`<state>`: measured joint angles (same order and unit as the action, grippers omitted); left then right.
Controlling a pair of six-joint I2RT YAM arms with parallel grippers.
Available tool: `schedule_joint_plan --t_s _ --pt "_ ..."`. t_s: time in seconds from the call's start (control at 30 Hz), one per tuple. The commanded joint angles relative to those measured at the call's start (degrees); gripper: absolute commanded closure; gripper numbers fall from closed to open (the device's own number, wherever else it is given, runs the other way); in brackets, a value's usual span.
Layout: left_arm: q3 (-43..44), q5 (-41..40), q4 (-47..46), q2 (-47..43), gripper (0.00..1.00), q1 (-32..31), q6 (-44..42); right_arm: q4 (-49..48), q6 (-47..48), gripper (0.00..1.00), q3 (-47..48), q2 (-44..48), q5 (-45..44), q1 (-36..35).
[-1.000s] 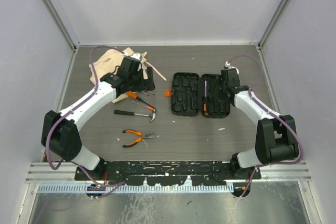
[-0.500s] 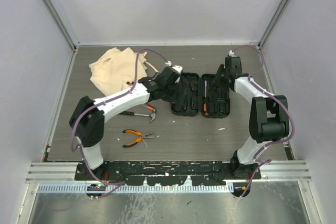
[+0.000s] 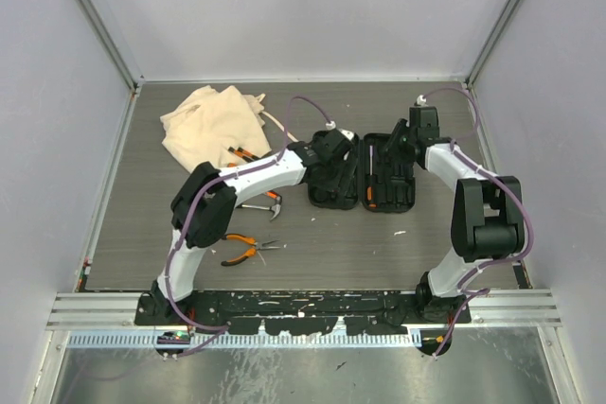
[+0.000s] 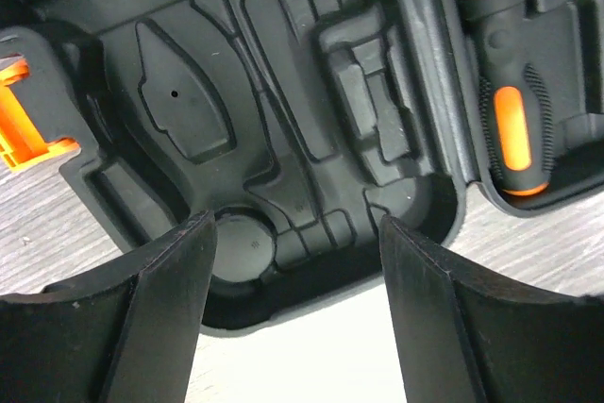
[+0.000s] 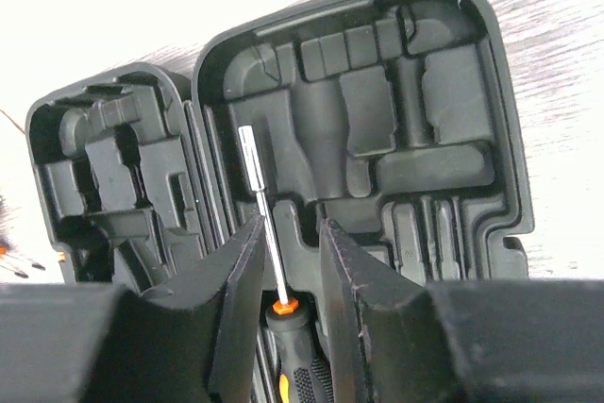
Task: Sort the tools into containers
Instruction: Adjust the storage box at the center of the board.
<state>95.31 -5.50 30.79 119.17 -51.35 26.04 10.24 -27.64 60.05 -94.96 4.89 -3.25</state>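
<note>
Surface: grey wood-grain table [image 3: 426,253], scuffed, with a small white scrap [image 3: 400,233] lying near the case.
Enclosure: plain pale walls [image 3: 312,7] on three sides, framed by aluminium posts [image 3: 90,16]; a metal rail [image 3: 303,305] runs along the near edge, where the arm bases are bolted.
Tool case [image 3: 390,186]: lies open and flat at mid-table, both moulded halves facing up; orange latch [image 4: 24,125] on the outer edge of the left half.
Screwdriver [image 4: 510,110]: orange-and-black handle seated in the right half of the case, next to the hinge, shaft pointing away from the arms.
Cloth bag [image 3: 204,120]: crumpled at the far left of the table, well apart from the case.
Loose tools: hammer [image 3: 275,207] and pliers [image 3: 244,248] lie on the table left of the case; orange-handled tools [image 3: 241,153] are seen at the bag's near edge, type not clear.
Left gripper [image 4: 294,233]: fingers spread wide over the near end of the case's left half, nothing between them.
Right gripper [image 5: 290,228]: fingers narrowly apart, held above the case near the screwdriver shaft.
Change noted: a second ago the left arm was bent over the bag and loose tools; it has since been swung across to the case, leaving the bag fully uncovered. The right gripper has been shifted slightly toward the far end of the case. Hammer, pliers and case are unmoved.
</note>
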Motion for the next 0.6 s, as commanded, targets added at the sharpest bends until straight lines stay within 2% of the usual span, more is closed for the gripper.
schedule_joint_plan --t_s 0.0,0.2,0.57 --pt "4.3 -2.4 2.4 1.5 0.3 0.6 -1.3 -3.2 -1.1 0.65 -1.0 3.7 1.8 0.2" --pt "2.1 -3.1 4.2 2.0 0.31 2.4 -1.9 -3.3 -1.0 0.65 -2.0 4.4 1.9 0.1" --pt "-6.9 -4.3 5.3 -4.0 0.32 5.2 -4.3 -3.1 -1.4 0.65 -2.8 7.6 1.5 0.2"
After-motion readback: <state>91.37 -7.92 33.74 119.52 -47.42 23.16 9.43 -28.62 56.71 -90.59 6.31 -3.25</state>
